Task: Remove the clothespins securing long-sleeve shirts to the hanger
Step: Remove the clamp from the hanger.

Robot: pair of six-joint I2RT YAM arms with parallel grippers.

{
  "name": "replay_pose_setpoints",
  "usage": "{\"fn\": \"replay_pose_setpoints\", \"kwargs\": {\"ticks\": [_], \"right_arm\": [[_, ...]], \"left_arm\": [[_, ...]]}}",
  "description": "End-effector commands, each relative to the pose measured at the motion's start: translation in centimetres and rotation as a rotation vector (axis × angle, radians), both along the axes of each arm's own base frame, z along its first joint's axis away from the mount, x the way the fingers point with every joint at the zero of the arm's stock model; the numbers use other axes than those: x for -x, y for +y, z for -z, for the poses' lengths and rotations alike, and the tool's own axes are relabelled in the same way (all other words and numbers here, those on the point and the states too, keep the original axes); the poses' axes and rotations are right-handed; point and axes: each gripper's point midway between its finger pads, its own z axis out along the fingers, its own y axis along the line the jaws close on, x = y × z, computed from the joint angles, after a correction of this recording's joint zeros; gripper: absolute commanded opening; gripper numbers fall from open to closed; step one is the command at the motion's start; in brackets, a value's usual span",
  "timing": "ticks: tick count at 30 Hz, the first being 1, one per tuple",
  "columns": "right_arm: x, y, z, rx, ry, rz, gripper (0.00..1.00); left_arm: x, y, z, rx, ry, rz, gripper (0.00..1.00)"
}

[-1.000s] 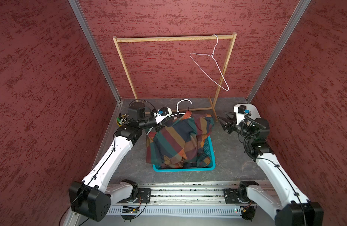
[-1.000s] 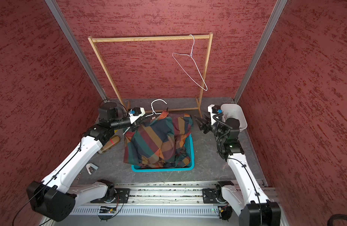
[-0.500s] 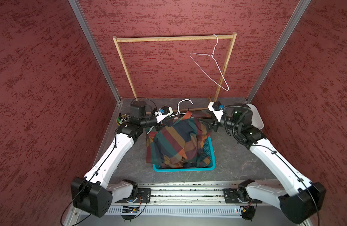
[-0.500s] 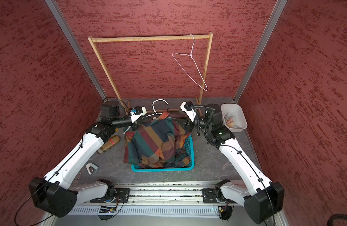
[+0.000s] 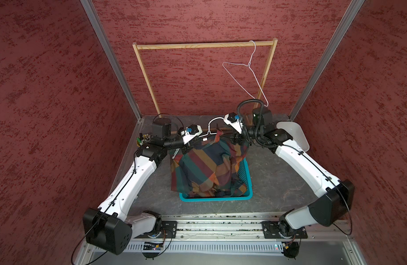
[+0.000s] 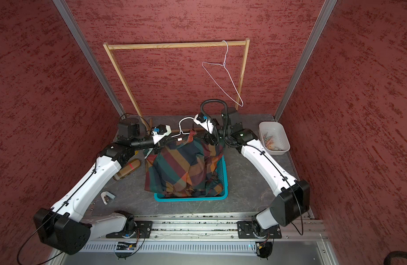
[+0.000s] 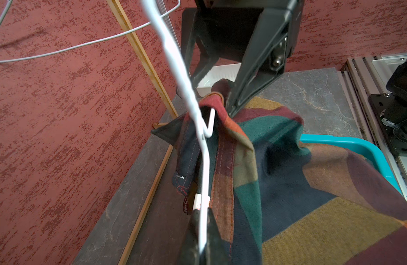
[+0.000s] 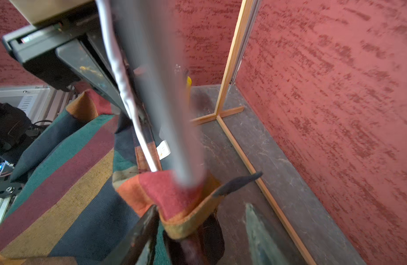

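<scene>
The long-sleeve shirt drapes into the teal basket, its shoulders raised on the white hanger. The left gripper has its jaws closed on the hanger wire and should hold it steady. The right gripper has its jaws partly open astride the red-orange shoulder fold; it is closing. No peg shows there: fabric and the blurred hanger hook hide the spot. Farther off, loose clothespins lie in the white bin.
</scene>
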Motion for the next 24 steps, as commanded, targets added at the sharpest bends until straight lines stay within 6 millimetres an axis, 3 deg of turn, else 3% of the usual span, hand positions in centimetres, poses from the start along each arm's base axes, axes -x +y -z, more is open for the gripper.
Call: {"fn": "replay_pose_setpoints", "kwargs": {"ticks": [1,6,9,11,14,16,17,18,19,24], "right_arm": [[0.6,0.4,1.4,0.051,0.028,-0.032,0.62],[0.3,0.7,2.0,0.057,0.033,-0.031,0.55],[0.3,0.8,2.1,0.056,0.023,-0.030,0.27],[0.4,0.7,2.0,0.052,0.007,-0.023,0.17],[0.7,0.2,1.6,0.047,-0.024,-0.005,0.00],[0.9,-0.2,1.3,0.040,-0.052,0.009,0.00],[0.9,-0.3,1.6,0.042,-0.053,0.012,0.00],[1.3,-0.6,0.7,0.026,-0.075,0.015,0.00],[1.4,-0.8,0.5,0.016,-0.073,0.019,0.00],[0.5,-2.2,0.5,-0.001,-0.068,0.076,0.00]], "left_arm": [[0.3,-0.4,-2.1,0.021,-0.071,0.037,0.00],[0.6,-0.5,-2.4,0.031,-0.071,0.049,0.00],[0.4,-0.5,-2.3,0.031,-0.070,0.046,0.00],[0.3,-0.5,-2.4,0.030,-0.075,0.035,0.00],[0.0,-0.1,-3.3,0.054,-0.112,-0.005,0.27],[0.2,0.1,-4.1,0.074,-0.154,-0.019,0.50],[0.4,0.2,-4.5,0.087,-0.172,-0.020,0.55],[0.6,0.3,-4.9,0.098,-0.183,-0.019,0.60],[0.8,0.4,-5.4,0.111,-0.193,-0.021,0.71],[1.8,1.1,-7.6,0.163,-0.240,-0.032,0.81]]}}
